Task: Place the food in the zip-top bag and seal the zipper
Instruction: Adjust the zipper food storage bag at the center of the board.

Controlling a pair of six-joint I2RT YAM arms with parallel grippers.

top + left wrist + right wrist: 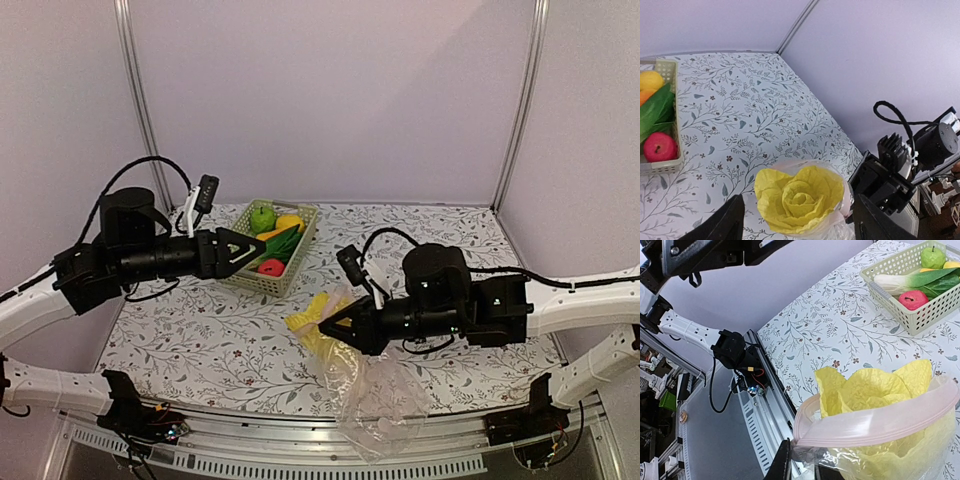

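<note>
Floral table (200, 340), cabbage (870, 390) bagged; right gripper (799, 462) pinches the zip-top bag (875, 422) rim, left gripper (258, 252), spread, should next take the rim's free side.

The basket (262, 283) sits toward the far edge of the bench (190, 340), left of centre, the apple (263, 217) at its far end, the round fruit (270, 266) at its near end. The zip-top bag (385, 410) lies nearer me, reaching the near edge, the cabbage (312, 320) in its mouth, toward the basket.

A pale green lattice basket (280, 284) sits on floral table (200, 330).
</note>
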